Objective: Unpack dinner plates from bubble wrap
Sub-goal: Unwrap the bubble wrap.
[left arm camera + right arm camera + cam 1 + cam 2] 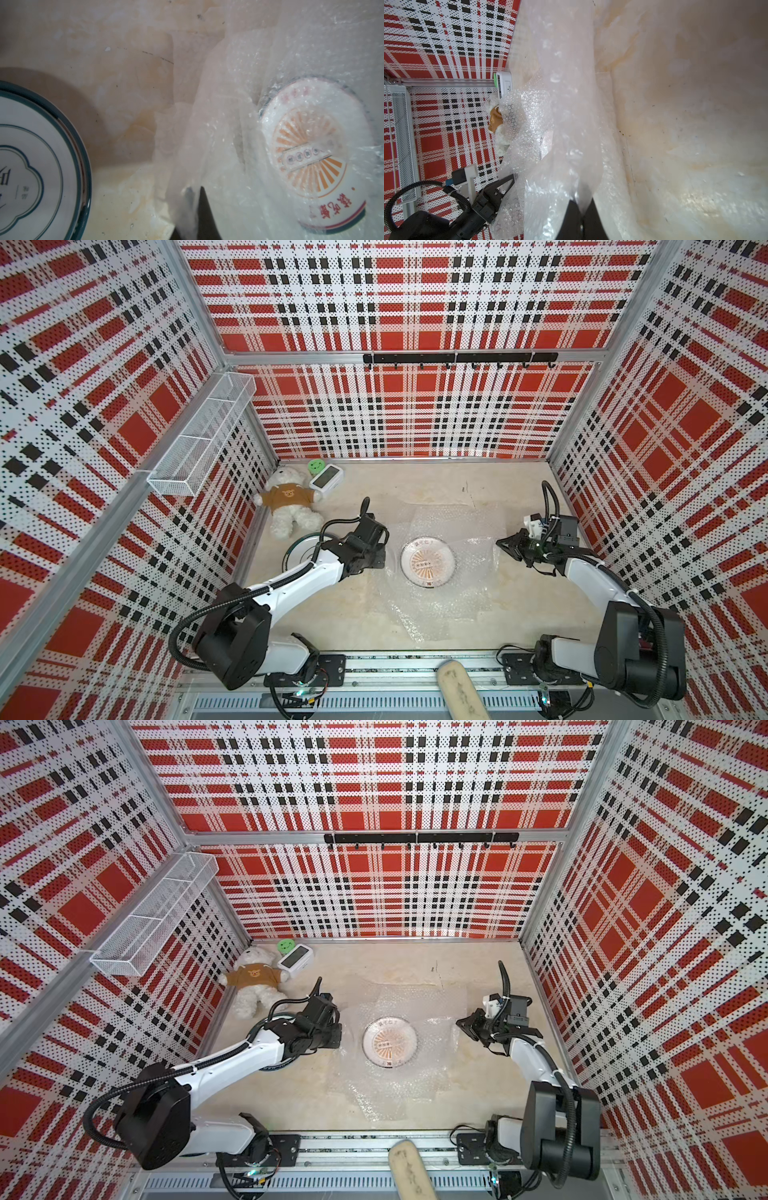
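Observation:
A white dinner plate (pixel 427 562) (pixel 390 1041) (pixel 311 158) with an orange sunburst and red lettering lies mid-table on a spread sheet of bubble wrap (pixel 440 605) (pixel 399 1090). In the left wrist view a layer of wrap (pixel 207 124) lies over it. My left gripper (pixel 384 560) (pixel 338 1040) (pixel 196 191) is shut on the wrap's left edge. My right gripper (pixel 498 543) (pixel 458 1022) (pixel 583 199) is shut on the right edge, and the wrap (pixel 560 104) rises from its jaws. A second plate (pixel 301 549) (pixel 41 166), with a dark teal rim, lies bare under my left arm.
A teddy bear (pixel 289 504), a white clock (pixel 326 480) and a green item (pixel 316 466) sit in the back left corner. A wire basket (pixel 203 435) hangs on the left wall and a hook rail (pixel 459 358) on the back wall. A beige roll (pixel 457 693) lies across the front rail.

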Tool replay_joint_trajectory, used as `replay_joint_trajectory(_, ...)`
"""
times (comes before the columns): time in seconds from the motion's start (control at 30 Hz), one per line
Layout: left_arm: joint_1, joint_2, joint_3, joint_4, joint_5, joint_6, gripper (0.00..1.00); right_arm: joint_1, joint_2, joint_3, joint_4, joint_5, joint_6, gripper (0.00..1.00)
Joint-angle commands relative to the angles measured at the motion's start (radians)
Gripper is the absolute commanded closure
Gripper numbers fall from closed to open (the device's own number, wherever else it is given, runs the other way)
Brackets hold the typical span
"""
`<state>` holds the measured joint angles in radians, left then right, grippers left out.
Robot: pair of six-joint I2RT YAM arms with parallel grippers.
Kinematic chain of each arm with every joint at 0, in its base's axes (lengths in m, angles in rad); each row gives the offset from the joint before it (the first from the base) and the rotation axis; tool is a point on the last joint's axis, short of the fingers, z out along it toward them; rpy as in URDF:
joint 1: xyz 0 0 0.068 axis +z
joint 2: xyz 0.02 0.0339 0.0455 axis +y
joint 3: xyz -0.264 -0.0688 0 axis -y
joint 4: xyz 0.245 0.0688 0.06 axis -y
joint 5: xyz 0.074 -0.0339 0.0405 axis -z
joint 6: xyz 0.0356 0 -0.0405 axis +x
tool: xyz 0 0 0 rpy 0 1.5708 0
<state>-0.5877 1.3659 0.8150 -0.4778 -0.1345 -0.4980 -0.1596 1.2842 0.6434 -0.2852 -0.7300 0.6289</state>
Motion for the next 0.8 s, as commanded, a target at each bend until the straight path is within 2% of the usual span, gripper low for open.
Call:
replay_joint_trajectory(0.0, 0.047, -0.015, -0.037, 0.026, 0.069, -0.040, 1.00, -0.029, 0.028, -0.033, 0.066, 0.016, 0.031, 0.80)
replay_joint_trajectory(0.03, 0.068, -0.026, -0.052, 0.040, 0.087, -0.052, 1.00, -0.043, 0.033, -0.044, 0.077, 0.015, 0.039, 0.74)
replay_joint_trajectory(0.07, 0.094, -0.044, -0.069, 0.058, 0.113, -0.064, 0.94, -0.054, 0.036, -0.060, 0.096, 0.008, 0.049, 0.64)
replay_joint_trajectory(0.1, 0.116, -0.064, -0.082, 0.070, 0.133, -0.070, 0.85, -0.063, 0.036, -0.066, 0.105, 0.005, 0.050, 0.59)
replay_joint_trajectory(0.2, 0.147, -0.131, -0.078, 0.057, 0.157, -0.064, 0.61, -0.067, -0.002, -0.051, 0.048, 0.071, 0.026, 0.49)
replay_joint_trajectory(0.3, 0.153, -0.195, -0.030, -0.002, 0.159, -0.043, 0.47, -0.067, -0.069, -0.003, -0.052, 0.172, -0.012, 0.40)
replay_joint_trajectory(0.4, 0.153, -0.271, 0.010, -0.055, 0.146, -0.036, 0.41, -0.066, -0.145, 0.056, -0.146, 0.267, -0.060, 0.36)
replay_joint_trajectory(0.5, 0.136, -0.341, 0.036, -0.075, 0.142, -0.024, 0.39, -0.028, -0.205, 0.125, -0.254, 0.377, -0.127, 0.32)
replay_joint_trajectory(0.6, 0.070, -0.355, 0.079, -0.103, 0.134, -0.003, 0.37, 0.055, -0.237, 0.195, -0.347, 0.522, -0.176, 0.26)
replay_joint_trajectory(0.7, -0.037, -0.306, 0.115, -0.099, 0.131, 0.011, 0.34, 0.162, -0.228, 0.235, -0.371, 0.553, -0.221, 0.24)
replay_joint_trajectory(0.77, -0.090, -0.249, 0.114, -0.065, 0.154, 0.008, 0.32, 0.272, -0.185, 0.252, -0.374, 0.575, -0.214, 0.20)
